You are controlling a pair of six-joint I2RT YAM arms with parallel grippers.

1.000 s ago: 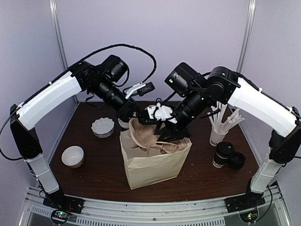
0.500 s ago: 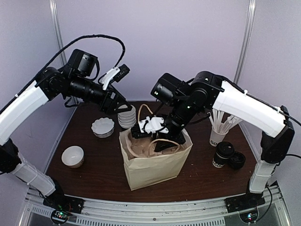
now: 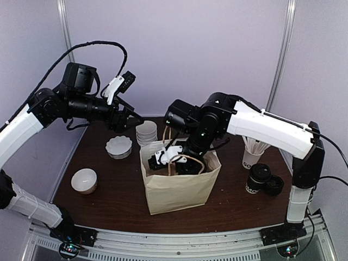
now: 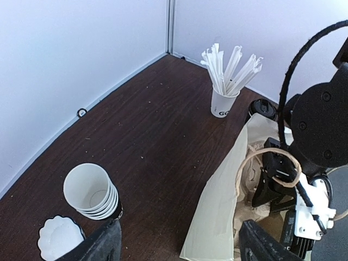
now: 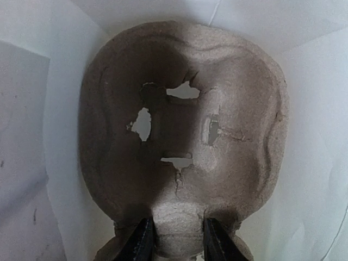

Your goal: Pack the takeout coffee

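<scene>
The takeout coffee (image 3: pixel 257 178), a black lidded cup, stands on the table at the right, well clear of both grippers; its lid (image 4: pixel 262 107) also shows in the left wrist view. My right gripper (image 3: pixel 182 163) reaches down into the open brown paper bag (image 3: pixel 179 187). In its wrist view the gripper (image 5: pixel 178 240) is shut on the middle tab of a grey pulp cup carrier (image 5: pixel 185 125) inside the bag. My left gripper (image 3: pixel 132 116) hangs open and empty above the table's back left, its fingers (image 4: pixel 103 244) wide apart over bare wood.
A white cup of wrapped sticks (image 3: pixel 253 152) stands behind the coffee, with a loose black lid (image 3: pixel 273 185) beside it. A stack of unlidded cups (image 3: pixel 145 133), a scalloped white dish (image 3: pixel 118 147) and a white bowl (image 3: pixel 84 180) sit left of the bag.
My left gripper let go at the bag's mouth, opened and drew back up and to the left. My right gripper sank deeper into the bag with the carrier.
</scene>
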